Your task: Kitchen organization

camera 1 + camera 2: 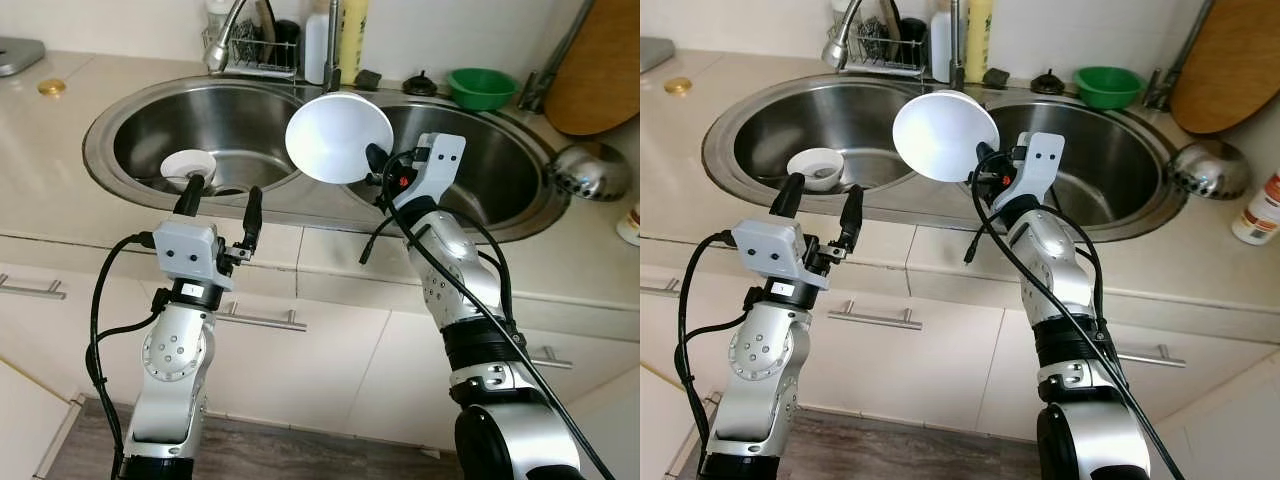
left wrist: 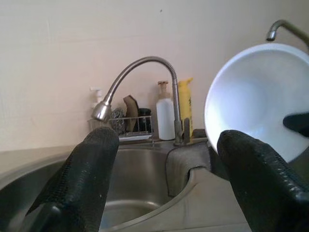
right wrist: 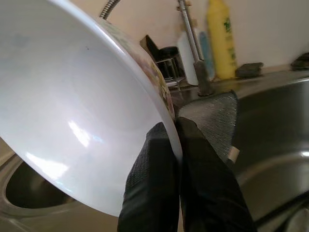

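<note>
R pincer [image 3: 176, 145] fingers clamped on white bowl [image 1: 338, 136] rim, above sink.

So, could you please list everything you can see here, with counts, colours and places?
Bowl: one, white, tilted over the divider between the basins, rim pinched by the right gripper.
Small dish: one, white, in the left basin.
Sink: one, steel, double basin, set in the beige counter.
Taps: two, steel, one curved, behind the sink, one at right by the wooden board.
Rack: one, wire, by the wall.
Bottles: one white and one yellow, beside the rack.
Green bowl: one, behind the right basin.
Board: one, wooden, leaning at far right.
Colander: one, steel, right counter.
Left gripper: fingers open, at the sink's front edge.
Right gripper: black fingers shut on the bowl.
</note>
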Available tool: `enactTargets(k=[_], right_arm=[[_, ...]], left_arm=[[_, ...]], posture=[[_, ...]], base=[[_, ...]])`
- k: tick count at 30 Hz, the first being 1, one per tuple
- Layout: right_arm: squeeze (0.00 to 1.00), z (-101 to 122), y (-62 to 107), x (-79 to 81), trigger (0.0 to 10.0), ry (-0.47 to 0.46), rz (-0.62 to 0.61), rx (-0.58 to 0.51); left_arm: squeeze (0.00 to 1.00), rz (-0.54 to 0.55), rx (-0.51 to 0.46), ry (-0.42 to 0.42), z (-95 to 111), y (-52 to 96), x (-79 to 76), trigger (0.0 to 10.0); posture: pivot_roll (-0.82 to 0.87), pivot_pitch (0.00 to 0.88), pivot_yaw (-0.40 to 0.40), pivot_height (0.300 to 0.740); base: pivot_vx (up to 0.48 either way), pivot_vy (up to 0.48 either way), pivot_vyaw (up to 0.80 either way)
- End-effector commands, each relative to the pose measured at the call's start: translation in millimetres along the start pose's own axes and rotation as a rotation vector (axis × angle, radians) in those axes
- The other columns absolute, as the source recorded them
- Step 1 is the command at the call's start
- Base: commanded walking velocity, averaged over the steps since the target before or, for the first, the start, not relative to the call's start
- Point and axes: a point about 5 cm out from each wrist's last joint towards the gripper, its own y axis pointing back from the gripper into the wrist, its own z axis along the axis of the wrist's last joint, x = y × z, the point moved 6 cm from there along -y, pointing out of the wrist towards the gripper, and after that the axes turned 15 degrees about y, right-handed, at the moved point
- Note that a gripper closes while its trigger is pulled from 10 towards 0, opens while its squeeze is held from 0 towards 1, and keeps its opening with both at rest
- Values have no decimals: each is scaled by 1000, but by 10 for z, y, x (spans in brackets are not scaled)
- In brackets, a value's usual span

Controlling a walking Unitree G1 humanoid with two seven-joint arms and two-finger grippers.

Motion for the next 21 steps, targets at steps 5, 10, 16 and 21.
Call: enactTargets(k=[5,10,16,21], right_arm=[[0,-10,-50,-271,10000,55,-121,37],[0,-82,-135,-534,10000,221,-252,153],[0,-144,-123,-712,10000,317,-346,228],[0,-225,-119,-744,10000,600,-319,299]], left_arm=[[0,-11,-23,-1,60,-3,-14,10000],[0,-21,-6,-8,20,1,-40,10000],[0,-12,1,-16,11,3,-18,10000],[0,-16,13,-12,-21,13,-33,10000]], posture=[[31,0,-35,740],[37,0,-38,740],[46,0,-44,740],[43,0,-43,740]], base=[[0,0,0],[0,0,0],[0,0,0],[0,0,0]])
